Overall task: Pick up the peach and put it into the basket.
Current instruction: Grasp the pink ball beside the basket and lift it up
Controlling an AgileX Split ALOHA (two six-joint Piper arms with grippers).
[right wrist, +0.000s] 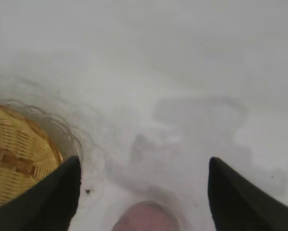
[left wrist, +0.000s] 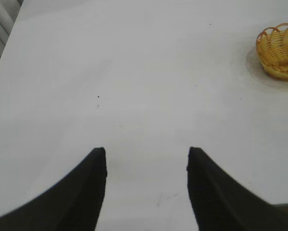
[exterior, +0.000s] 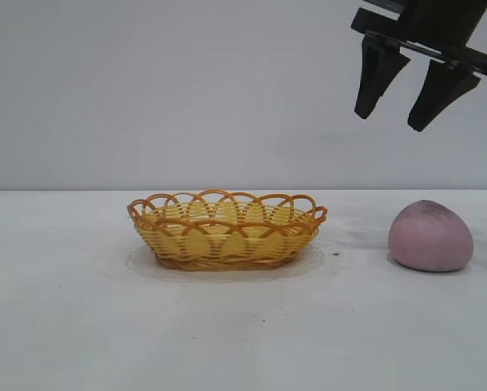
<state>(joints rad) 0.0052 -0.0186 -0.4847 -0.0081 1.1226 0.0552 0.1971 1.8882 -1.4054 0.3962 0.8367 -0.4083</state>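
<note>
Your right claw (exterior: 400, 120) is hanging up high over the peach (exterior: 432, 237), spread wide with nothing in it, touching nothing. Peach sits on the table (exterior: 243, 342), well right of the basket (exterior: 227, 230). Your left claw (left wrist: 146, 159) is about half open, empty, over bare table.

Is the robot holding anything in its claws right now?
No. The right gripper hangs open above the peach, which sits on the table. The left gripper is open over bare table.
</note>
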